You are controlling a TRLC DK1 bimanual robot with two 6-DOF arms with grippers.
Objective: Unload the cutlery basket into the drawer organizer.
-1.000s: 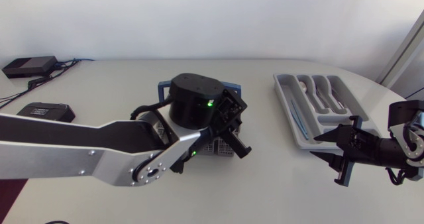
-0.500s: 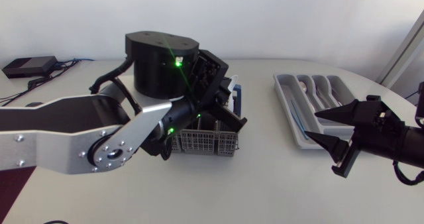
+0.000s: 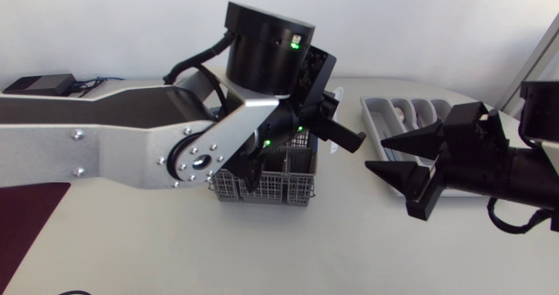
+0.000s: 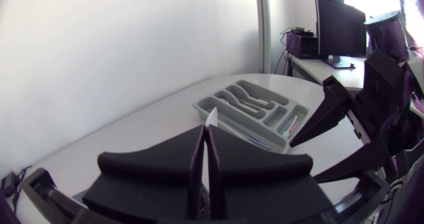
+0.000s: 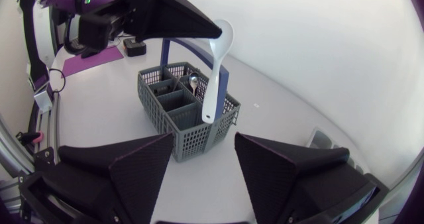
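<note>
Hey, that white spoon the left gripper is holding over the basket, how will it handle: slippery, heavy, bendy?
The white spoon looks smooth, so it may slip or swing, since the left gripper pinches only its upper end. It hangs straight without sagging, so it is probably stiff. It looks thin, likely light for its length.

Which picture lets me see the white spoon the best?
The right wrist view: the whole white spoon hangs there from the left gripper's fingers, bowl up. The left wrist view shows just a white tip between its shut fingers. In the head view the left arm hides the middle of it.
</note>
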